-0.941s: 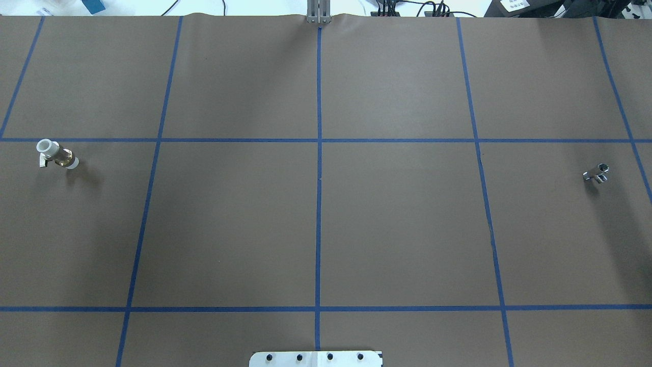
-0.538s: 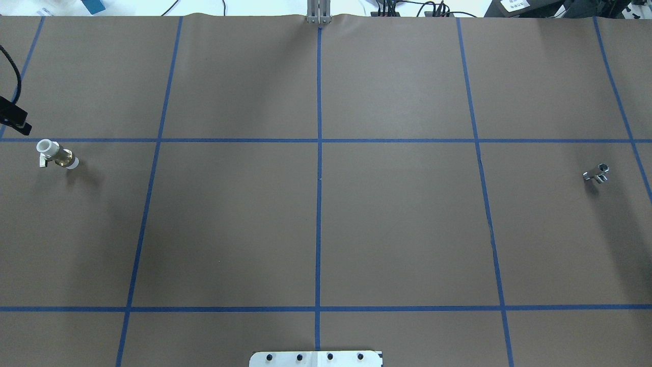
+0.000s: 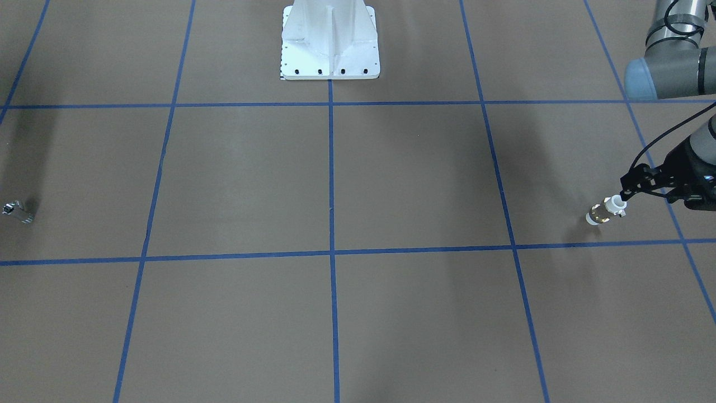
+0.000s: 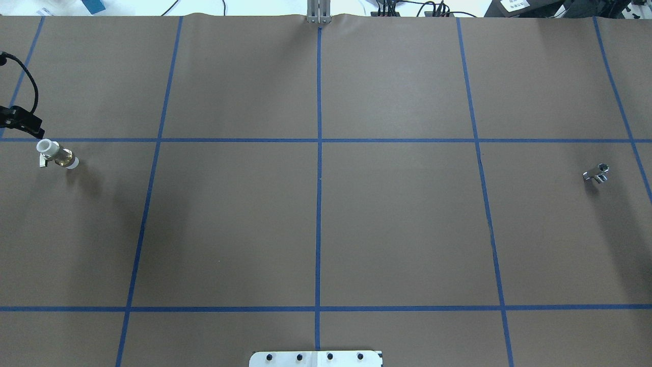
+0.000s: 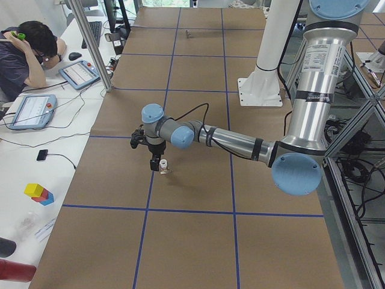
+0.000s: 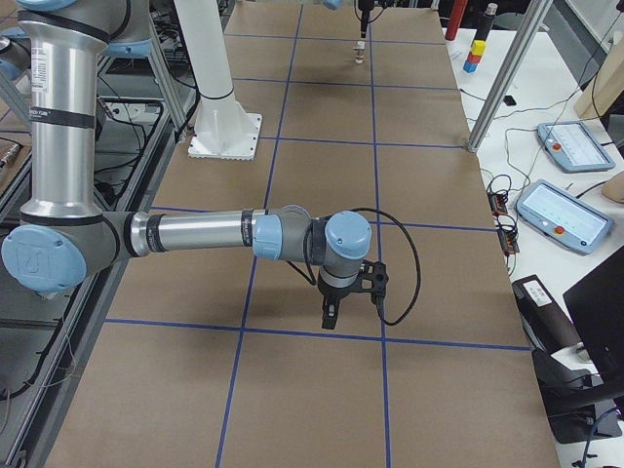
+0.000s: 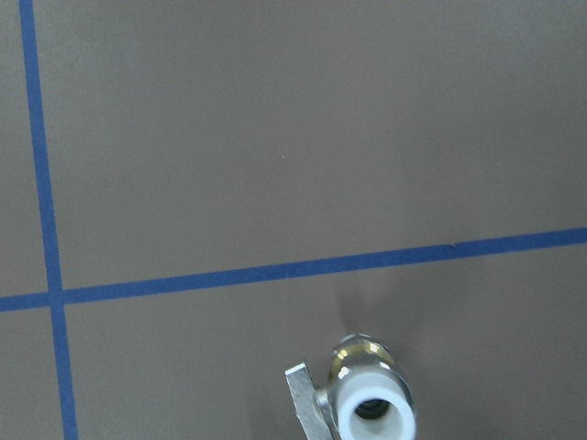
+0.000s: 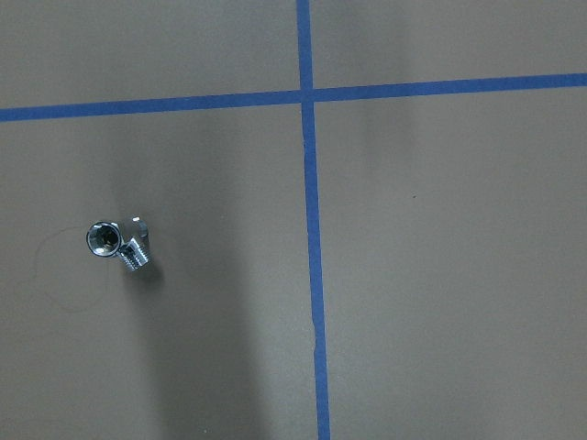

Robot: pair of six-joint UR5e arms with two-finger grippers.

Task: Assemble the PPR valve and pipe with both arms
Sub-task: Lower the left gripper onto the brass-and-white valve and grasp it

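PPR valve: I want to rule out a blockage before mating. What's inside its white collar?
Inside the PPR valve only a dark bore mouth shows; deeper in is shadowed and unseen.

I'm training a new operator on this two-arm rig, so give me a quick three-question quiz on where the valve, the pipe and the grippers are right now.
1. True or false: the PPR valve and the pipe are joined together.
2. Which gripper is close beside the valve? A) left gripper B) right gripper C) neither
3. In the right wrist view, what lies to the left of the vertical blue tape line?

Key
1. False: they lie apart, at opposite ends of the table.
2. A. The right gripper is at the pipe's end of the table.
3. The pipe.
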